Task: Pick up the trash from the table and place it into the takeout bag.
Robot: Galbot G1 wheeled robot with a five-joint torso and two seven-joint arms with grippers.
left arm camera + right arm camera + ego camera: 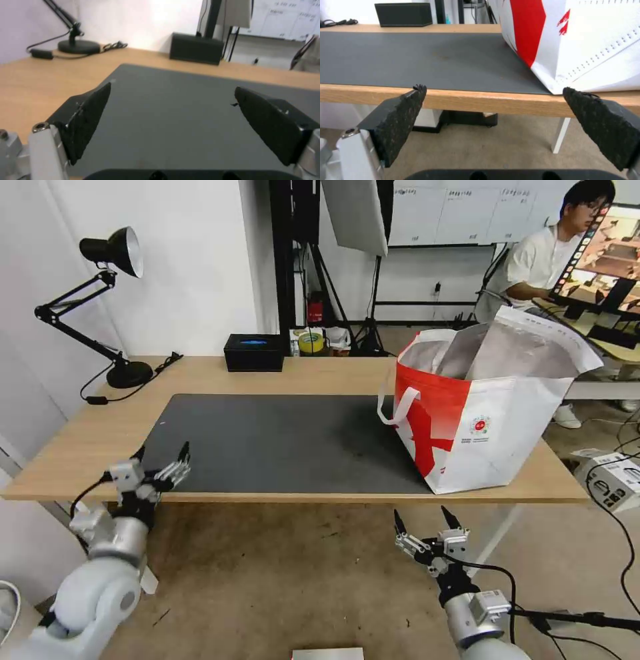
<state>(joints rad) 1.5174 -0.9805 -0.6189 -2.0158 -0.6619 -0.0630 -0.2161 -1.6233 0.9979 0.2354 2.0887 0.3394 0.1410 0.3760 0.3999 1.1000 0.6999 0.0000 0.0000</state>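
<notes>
- Takeout bag stands open on the table, ahead of the right gripper, its corner on the dark mat.
- Right gripper hangs below the table's near edge, fingers spread wide, holding nothing.
- Left gripper, at the mat's near left corner, gapes wide, holding nothing.

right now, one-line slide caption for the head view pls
Both claws open and empty, left claw at the table's near edge, right claw below it, takeout bag standing on the mat.
</notes>
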